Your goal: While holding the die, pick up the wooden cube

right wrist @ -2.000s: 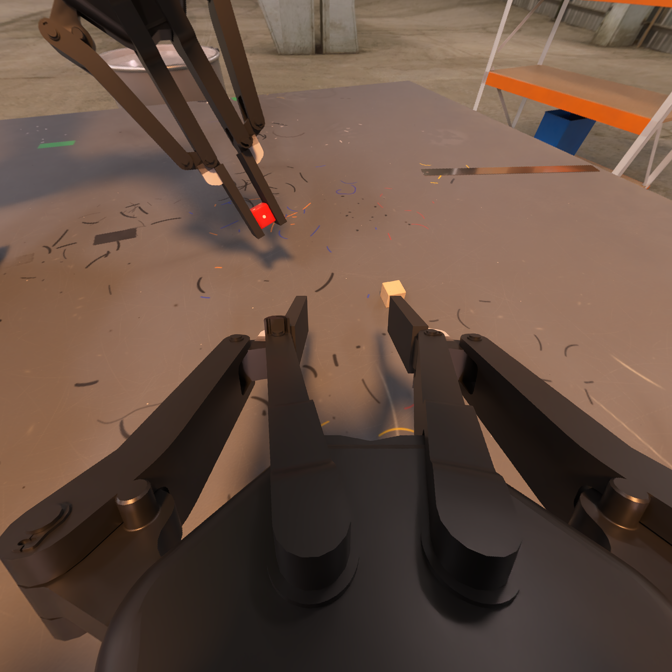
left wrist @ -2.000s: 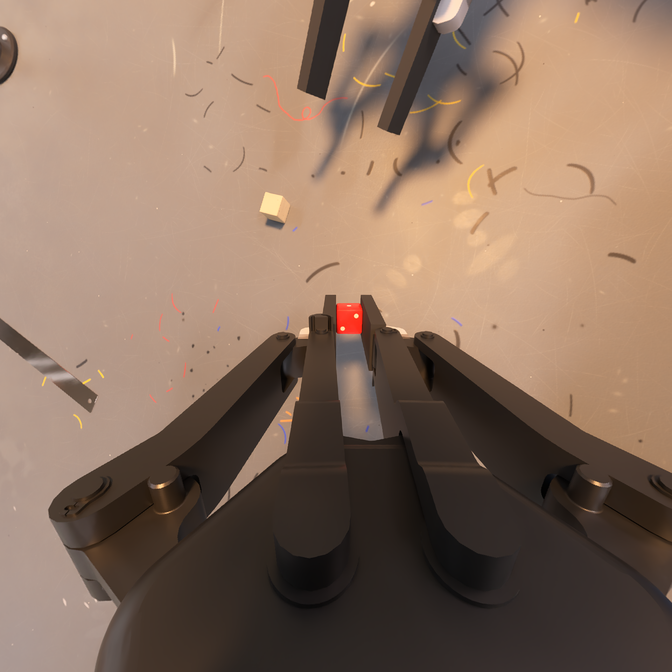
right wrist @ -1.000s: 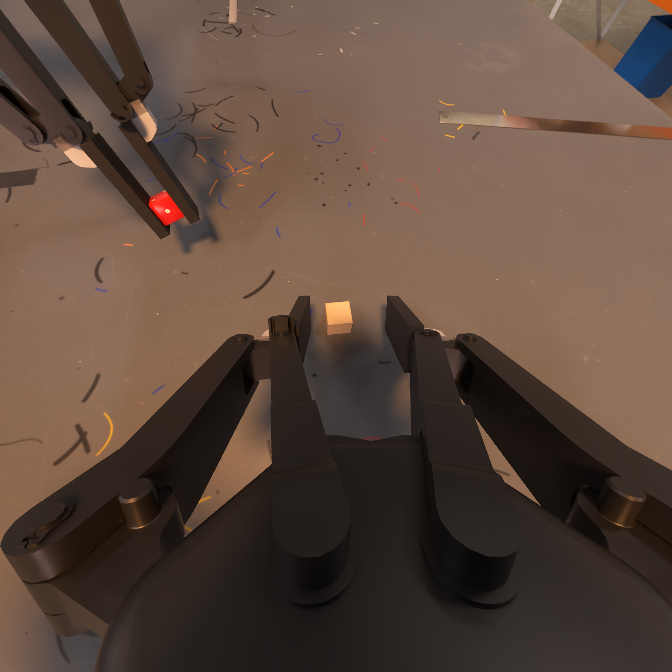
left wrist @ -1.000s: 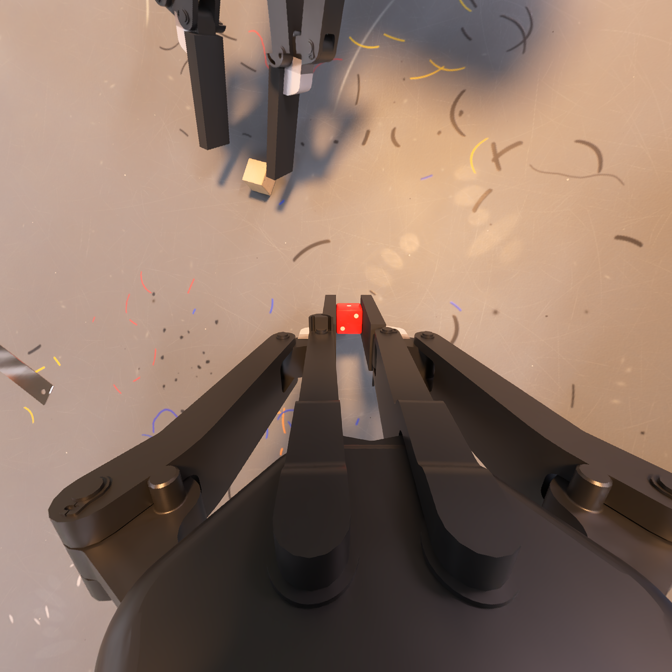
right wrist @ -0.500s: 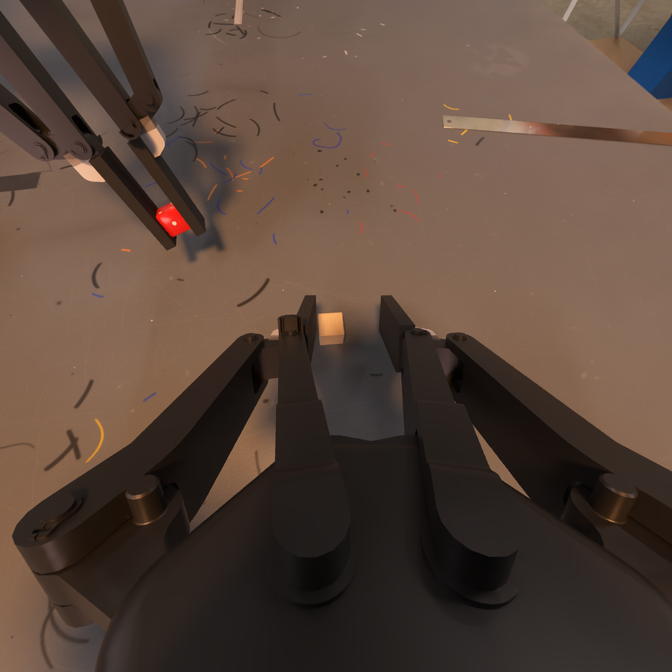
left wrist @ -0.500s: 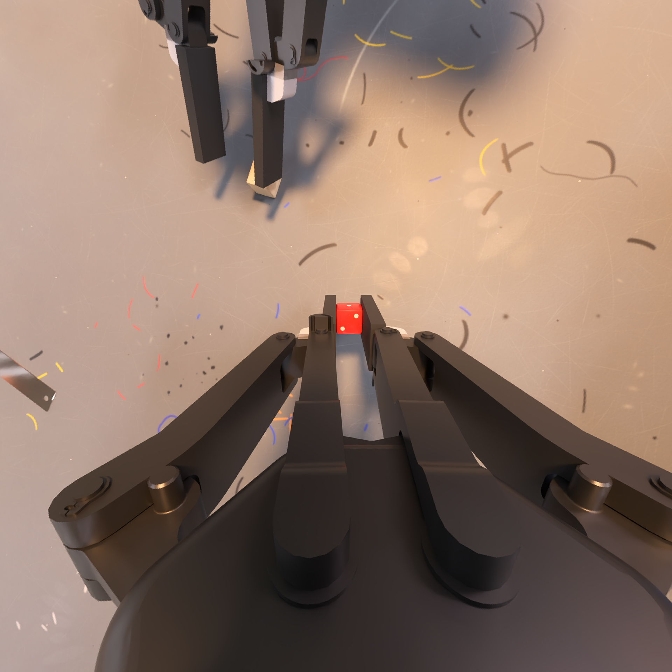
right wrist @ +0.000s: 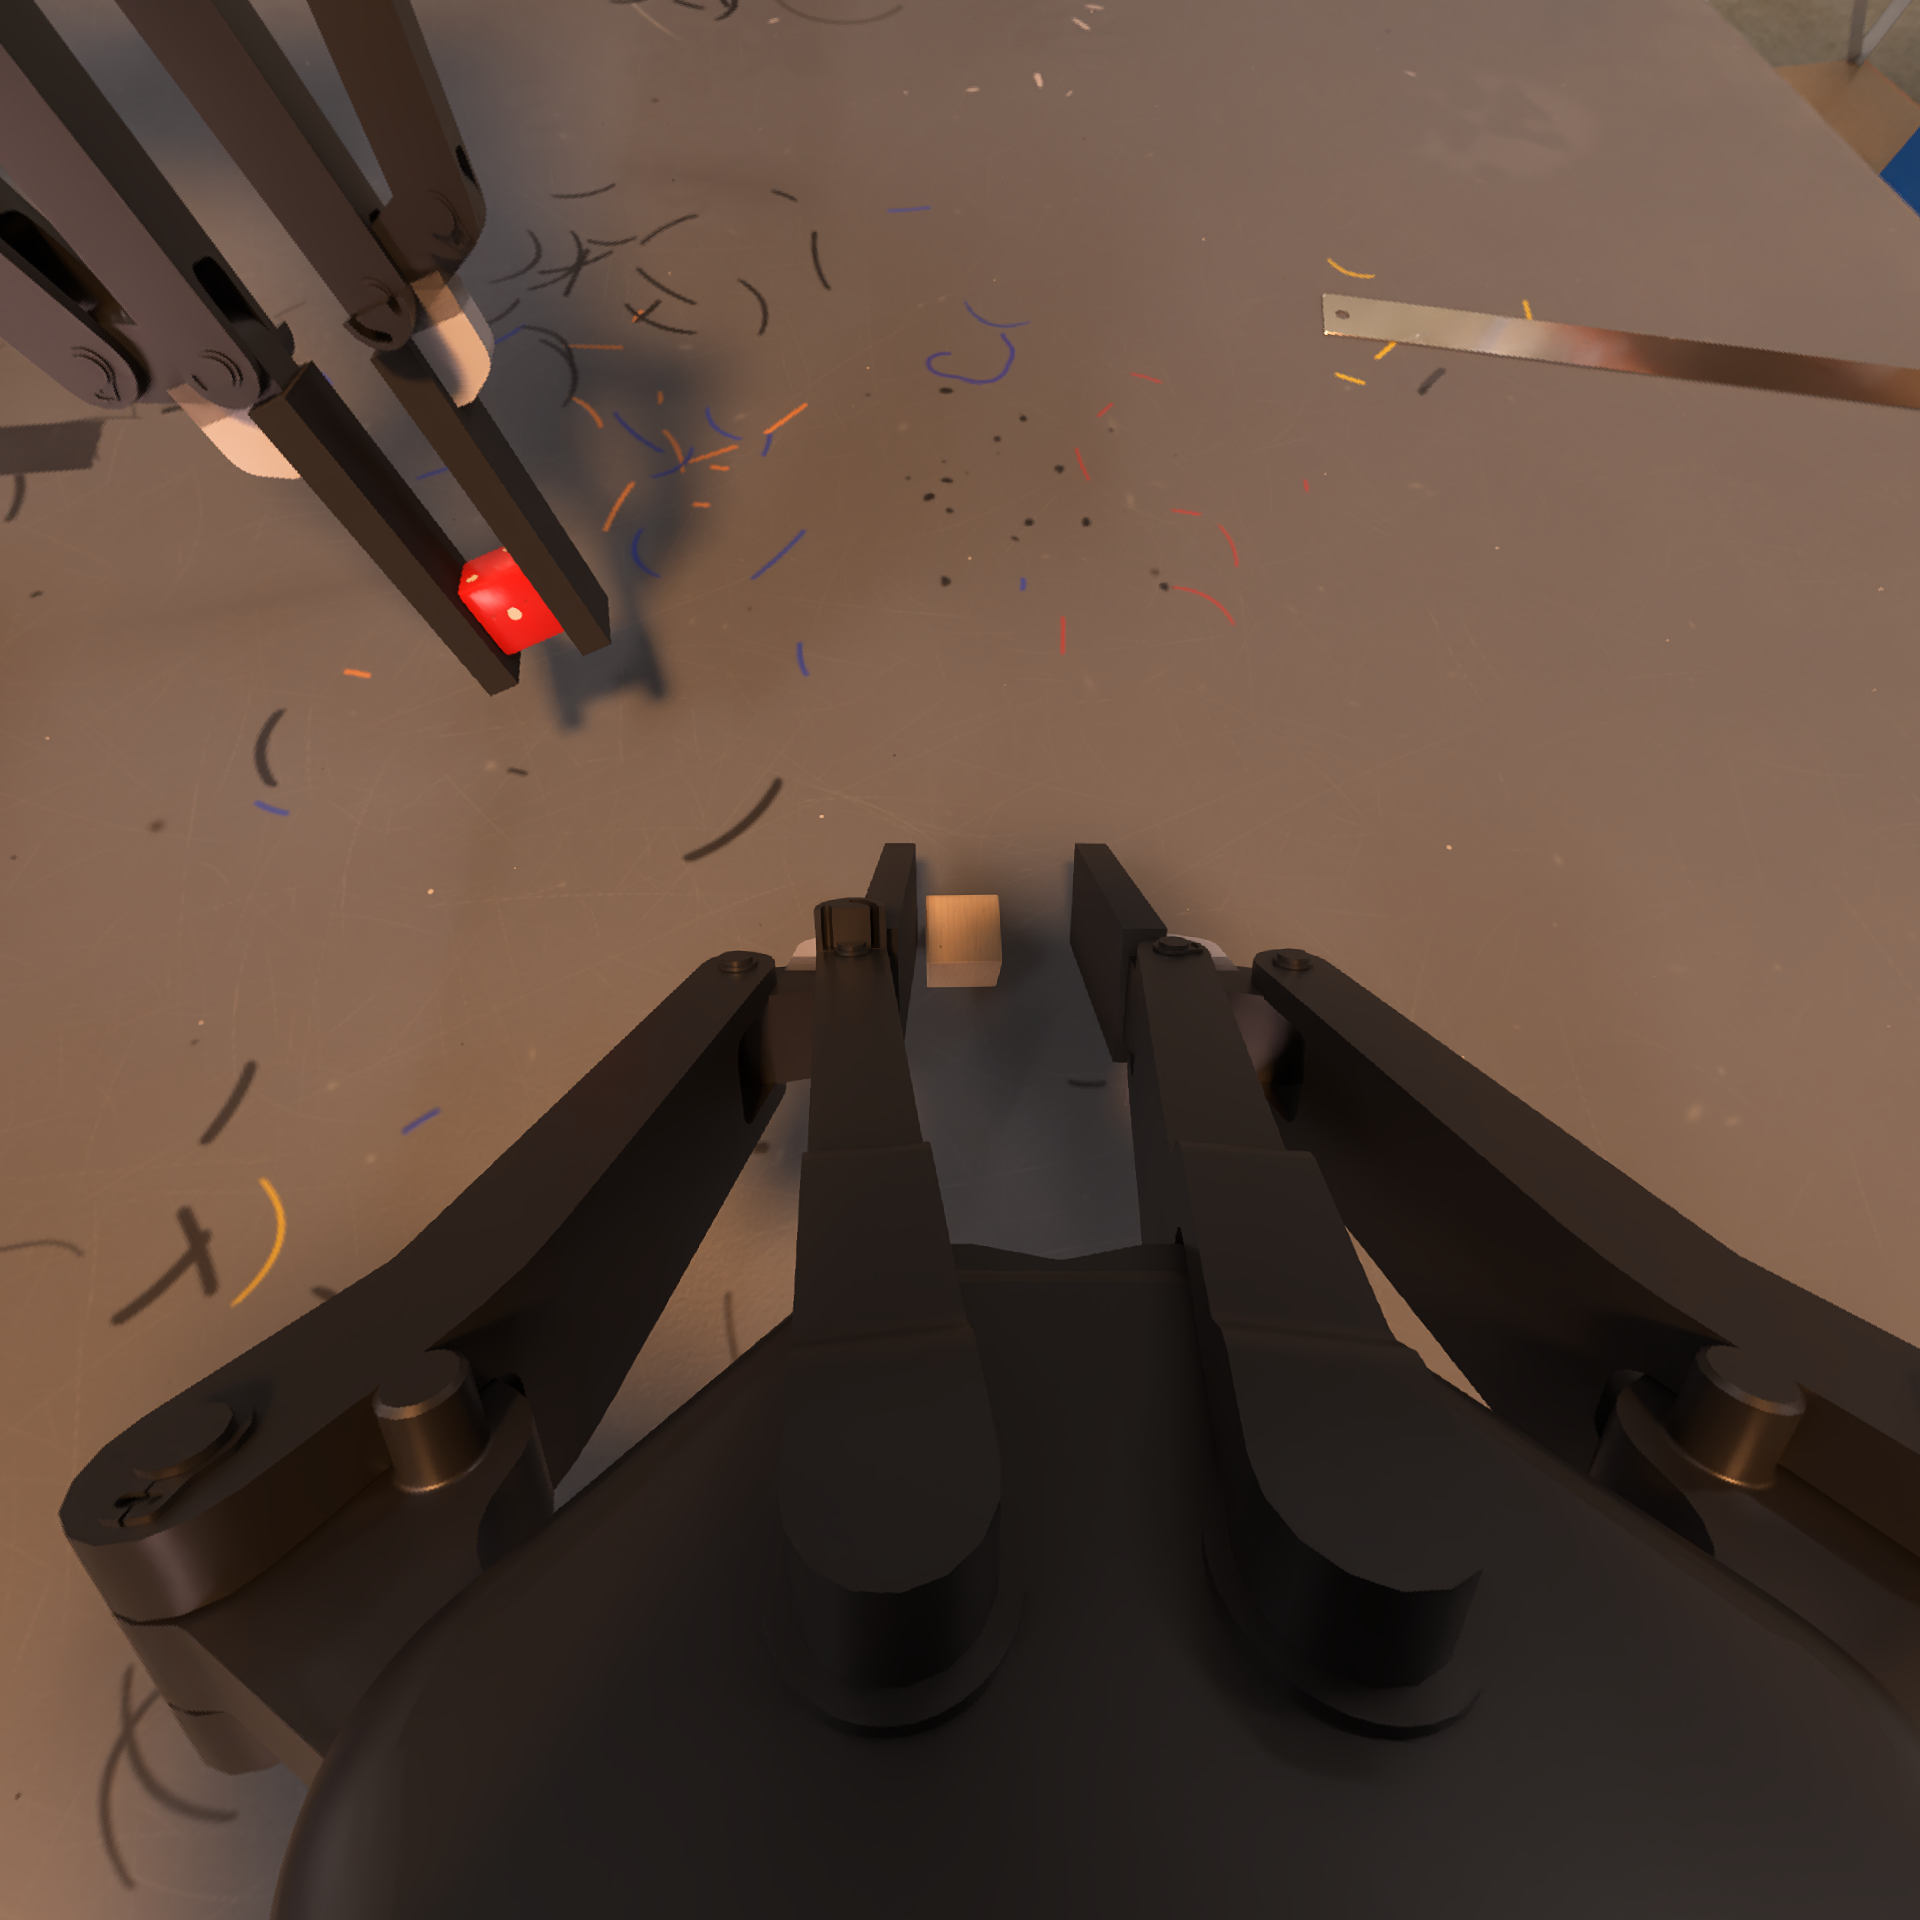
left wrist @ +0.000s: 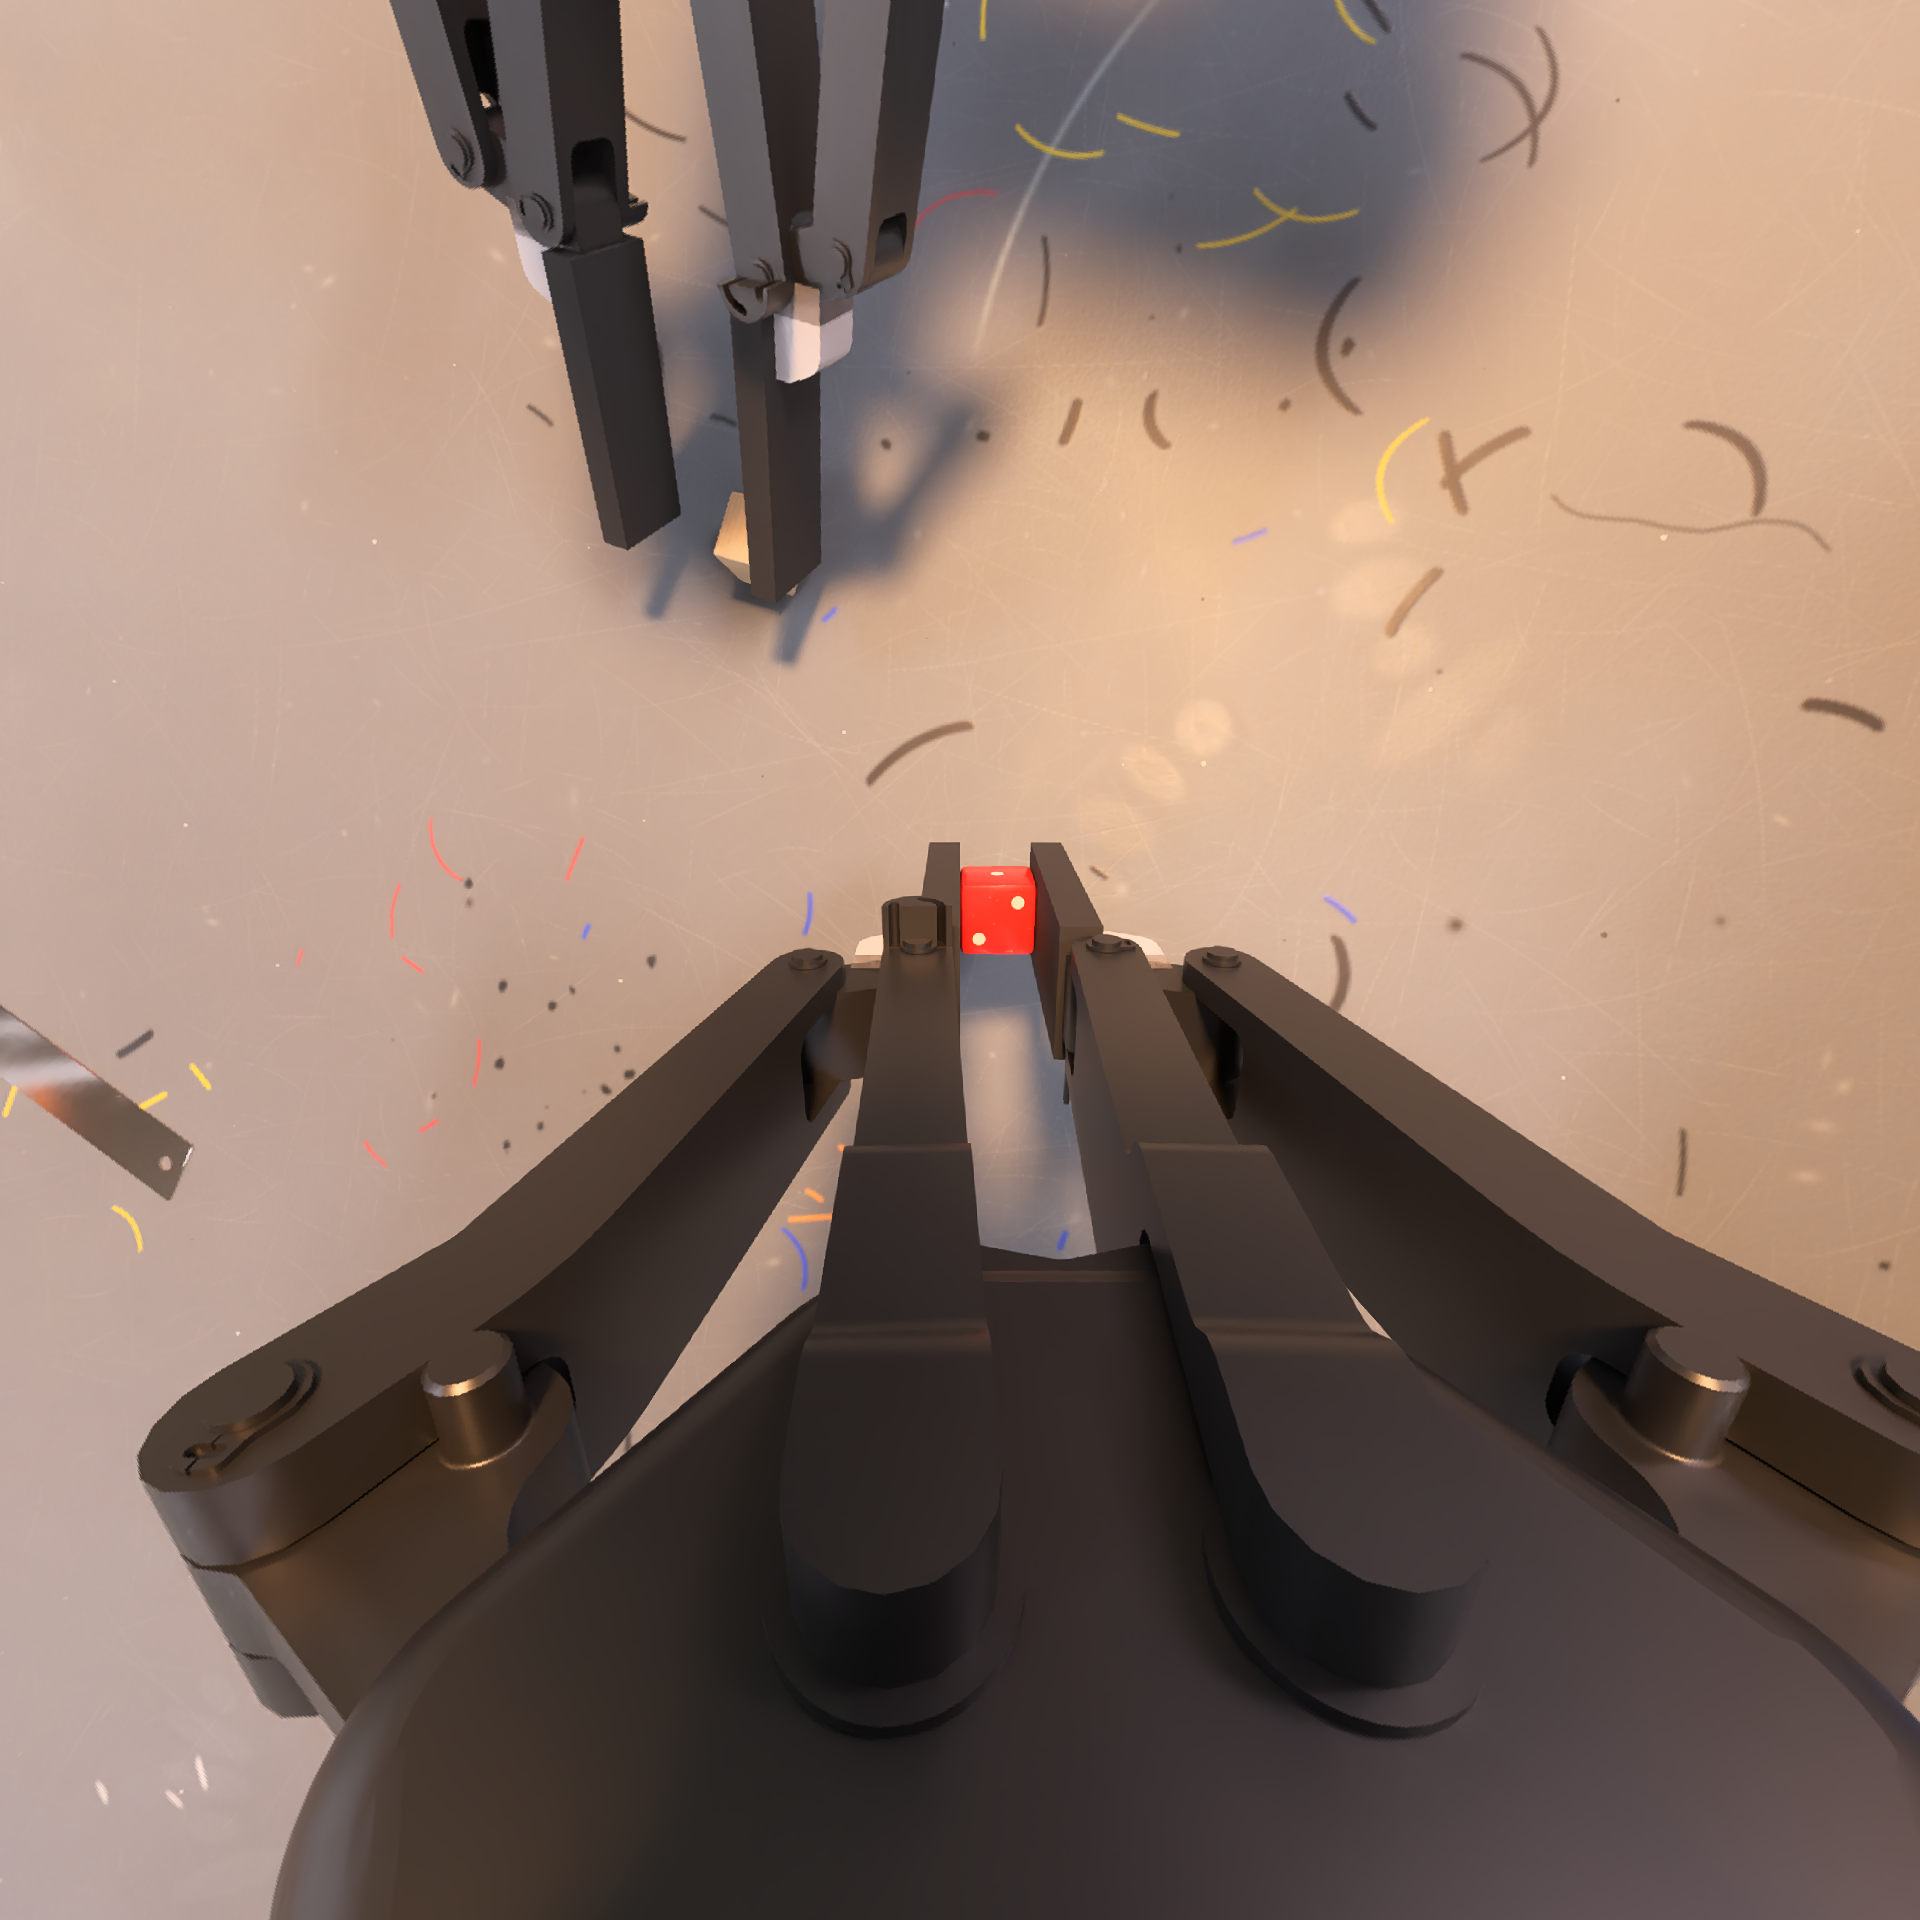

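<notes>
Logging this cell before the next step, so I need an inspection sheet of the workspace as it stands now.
Surface: grey-brown table, scratched and marked.
Job's things: red die clamped in the left gripper, off the table; wooden cube on the table, beside one finger.
Clutter: metal strip.
Grippers: left shut on die; right gripper open around the cube.
Cables: nothing seen.
Surroundings: blue object at the far edge, barely visible.

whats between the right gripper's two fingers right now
The wooden cube, on the table close against one finger, with a bare gap to the other. The right wrist view shows it best.
</notes>
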Robot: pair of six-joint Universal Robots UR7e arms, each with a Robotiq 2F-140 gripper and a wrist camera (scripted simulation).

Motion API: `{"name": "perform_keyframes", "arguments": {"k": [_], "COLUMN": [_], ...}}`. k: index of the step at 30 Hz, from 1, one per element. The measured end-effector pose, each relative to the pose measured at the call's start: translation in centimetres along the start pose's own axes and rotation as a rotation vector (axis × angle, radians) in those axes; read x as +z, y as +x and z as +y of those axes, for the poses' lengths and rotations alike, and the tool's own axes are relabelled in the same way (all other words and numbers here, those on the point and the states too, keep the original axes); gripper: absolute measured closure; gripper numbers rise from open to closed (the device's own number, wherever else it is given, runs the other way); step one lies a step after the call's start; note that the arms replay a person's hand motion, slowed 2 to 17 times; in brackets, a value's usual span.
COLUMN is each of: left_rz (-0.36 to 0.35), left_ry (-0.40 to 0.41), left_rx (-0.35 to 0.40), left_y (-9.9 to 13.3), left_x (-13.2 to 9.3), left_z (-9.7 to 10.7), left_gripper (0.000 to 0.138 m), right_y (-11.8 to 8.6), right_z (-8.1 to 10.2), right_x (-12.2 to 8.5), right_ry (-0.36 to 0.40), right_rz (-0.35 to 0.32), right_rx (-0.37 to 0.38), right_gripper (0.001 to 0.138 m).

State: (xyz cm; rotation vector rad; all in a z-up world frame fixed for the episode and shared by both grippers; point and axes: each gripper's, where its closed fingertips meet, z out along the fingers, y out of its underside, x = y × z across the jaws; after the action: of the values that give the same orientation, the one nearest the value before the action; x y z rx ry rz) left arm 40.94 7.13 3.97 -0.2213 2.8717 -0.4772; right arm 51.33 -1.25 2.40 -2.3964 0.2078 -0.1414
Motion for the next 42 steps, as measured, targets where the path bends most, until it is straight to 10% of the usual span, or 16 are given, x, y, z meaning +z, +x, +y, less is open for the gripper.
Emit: {"name": "perform_keyframes", "arguments": {"k": [42], "left_rz": [-0.009], "left_ry": [0.001], "left_rx": [-0.016], "left_y": [-0.4], "left_x": [0.0], "left_z": [0.7], "left_gripper": [0.121], "right_y": [-1.3], "right_z": [0.4], "right_x": [-1.5], "right_ry": [0.046], "right_rz": [-0.019], "right_rx": [-0.042], "right_gripper": [0.120]}}
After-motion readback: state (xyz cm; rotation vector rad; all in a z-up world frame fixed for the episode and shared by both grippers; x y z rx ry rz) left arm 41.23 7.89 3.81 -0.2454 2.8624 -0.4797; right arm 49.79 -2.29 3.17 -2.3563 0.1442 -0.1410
